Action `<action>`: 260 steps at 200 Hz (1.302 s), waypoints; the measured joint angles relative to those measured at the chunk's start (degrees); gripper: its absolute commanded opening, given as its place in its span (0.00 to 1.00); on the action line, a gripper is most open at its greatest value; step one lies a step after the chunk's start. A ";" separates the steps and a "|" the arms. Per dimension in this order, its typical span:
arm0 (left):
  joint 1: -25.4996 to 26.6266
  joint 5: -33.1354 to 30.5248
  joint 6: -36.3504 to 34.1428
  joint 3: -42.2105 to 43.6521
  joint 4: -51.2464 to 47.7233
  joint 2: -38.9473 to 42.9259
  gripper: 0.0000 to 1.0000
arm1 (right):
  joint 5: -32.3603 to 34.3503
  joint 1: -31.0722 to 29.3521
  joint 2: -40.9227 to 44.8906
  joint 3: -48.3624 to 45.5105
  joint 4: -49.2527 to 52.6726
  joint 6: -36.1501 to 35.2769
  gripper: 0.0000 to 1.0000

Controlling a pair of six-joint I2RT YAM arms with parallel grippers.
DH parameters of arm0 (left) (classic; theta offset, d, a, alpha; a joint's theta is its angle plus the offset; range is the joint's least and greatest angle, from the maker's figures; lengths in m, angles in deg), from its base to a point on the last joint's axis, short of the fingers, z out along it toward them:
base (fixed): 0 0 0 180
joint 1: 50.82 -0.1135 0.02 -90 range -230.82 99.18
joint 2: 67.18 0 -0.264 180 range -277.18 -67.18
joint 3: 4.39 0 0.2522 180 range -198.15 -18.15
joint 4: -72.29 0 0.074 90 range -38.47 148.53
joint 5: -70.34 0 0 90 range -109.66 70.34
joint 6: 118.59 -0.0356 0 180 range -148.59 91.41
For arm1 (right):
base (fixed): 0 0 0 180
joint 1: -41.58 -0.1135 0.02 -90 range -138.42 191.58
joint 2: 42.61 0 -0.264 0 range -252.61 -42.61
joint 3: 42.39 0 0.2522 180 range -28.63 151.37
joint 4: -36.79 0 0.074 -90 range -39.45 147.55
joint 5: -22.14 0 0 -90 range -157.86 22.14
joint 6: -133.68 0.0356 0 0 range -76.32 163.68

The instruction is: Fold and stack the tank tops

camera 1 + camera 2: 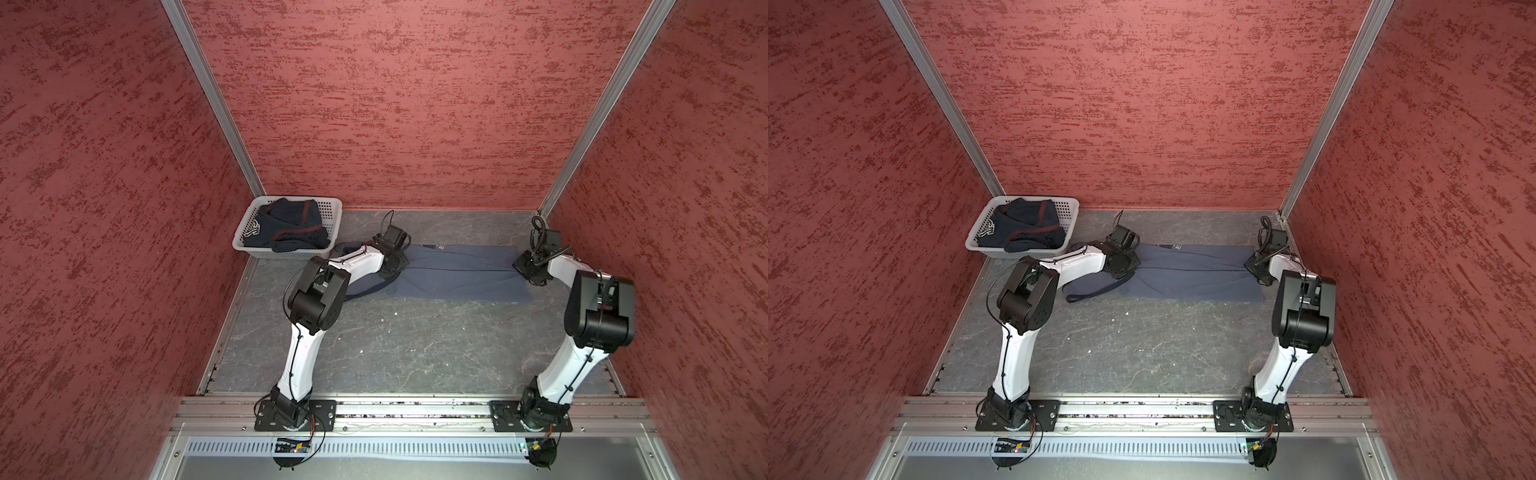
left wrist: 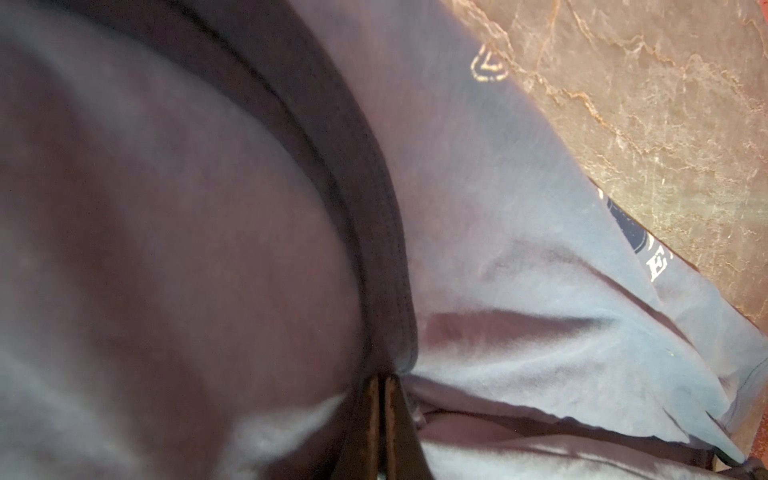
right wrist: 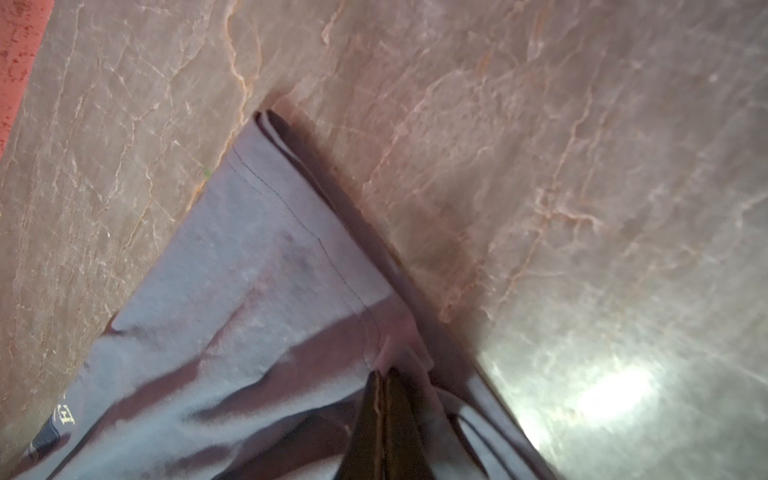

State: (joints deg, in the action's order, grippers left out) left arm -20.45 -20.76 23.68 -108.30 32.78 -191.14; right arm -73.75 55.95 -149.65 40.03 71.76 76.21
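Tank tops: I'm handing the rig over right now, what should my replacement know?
Left gripper: shut on the slate-blue tank top at its navy-trimmed end.
Right gripper: shut on the same top's hem end.
Dark navy tank top: crumpled in the white basket.
Done: blue top laid out on the table, pinched at both ends.
Left: fold it, then fold the navy one and stack.

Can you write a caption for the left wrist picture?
Left claw pinching the slate-blue tank top at its navy trim.
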 measured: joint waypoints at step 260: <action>9.05 -1.88 -12.13 -3.26 -5.49 2.19 0.52 | 3.69 -17.03 2.67 -0.17 5.03 -5.55 0.56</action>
State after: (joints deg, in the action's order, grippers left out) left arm -11.40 -22.64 11.55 -111.56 27.29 -188.96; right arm -70.06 38.93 -146.98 39.86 76.79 70.66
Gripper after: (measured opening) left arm 0.522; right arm 0.562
